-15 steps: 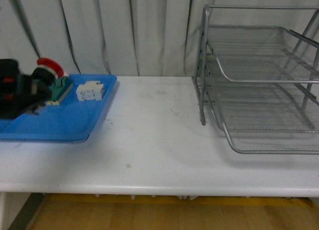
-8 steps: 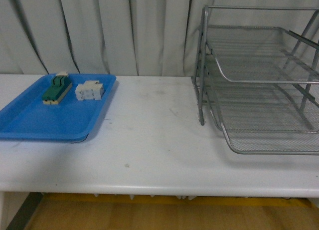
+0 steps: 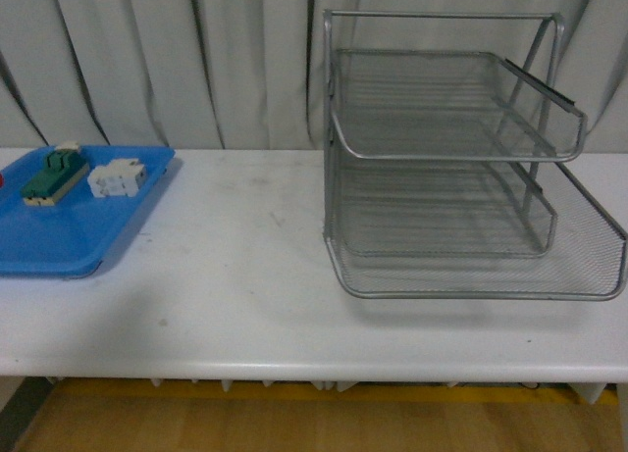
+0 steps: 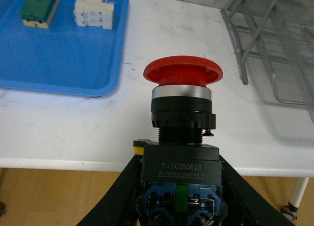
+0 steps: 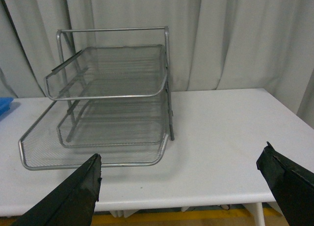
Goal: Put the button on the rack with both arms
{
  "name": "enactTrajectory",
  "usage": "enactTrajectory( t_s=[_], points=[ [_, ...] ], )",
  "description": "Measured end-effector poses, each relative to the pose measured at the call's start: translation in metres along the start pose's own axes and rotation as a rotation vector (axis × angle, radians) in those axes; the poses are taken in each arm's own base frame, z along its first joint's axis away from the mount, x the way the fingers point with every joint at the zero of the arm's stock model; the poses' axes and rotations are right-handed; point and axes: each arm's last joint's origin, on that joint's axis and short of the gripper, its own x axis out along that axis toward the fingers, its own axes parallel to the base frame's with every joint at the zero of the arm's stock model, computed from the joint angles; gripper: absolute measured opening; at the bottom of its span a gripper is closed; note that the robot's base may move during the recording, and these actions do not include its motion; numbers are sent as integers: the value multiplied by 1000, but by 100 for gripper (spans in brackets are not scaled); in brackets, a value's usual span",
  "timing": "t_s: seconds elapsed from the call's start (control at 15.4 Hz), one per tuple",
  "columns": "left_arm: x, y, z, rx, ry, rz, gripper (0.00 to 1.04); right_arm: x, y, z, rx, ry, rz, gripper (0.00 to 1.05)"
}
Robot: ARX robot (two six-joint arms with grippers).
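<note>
The rack (image 3: 451,158) stands on the table (image 3: 245,276), well right of the blue tray (image 3: 59,246). The right claw (image 5: 180,184) is spread wide, facing the rack. The left claw (image 4: 179,189) pinches the button (image 4: 182,103) by its black body, held in the air and clear of both tray and rack.

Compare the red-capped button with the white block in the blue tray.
The button has a round red cap on a black body; the white block is boxy and pale. The button is clamped in the left gripper; the white block lies in the blue tray. Both are small.
</note>
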Motion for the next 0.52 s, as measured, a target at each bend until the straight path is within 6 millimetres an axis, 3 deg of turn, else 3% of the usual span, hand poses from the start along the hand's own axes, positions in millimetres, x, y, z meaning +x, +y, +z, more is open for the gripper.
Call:
enactTrajectory(
  t_s=[0.39,0.52],
  points=[
    [5,-6,2,7,8,-17,36,0,0,0,0,3,-8,98],
    [16,-15,16,26,-5,-25,36,0,0,0,0,1,-4,98]
  ],
)
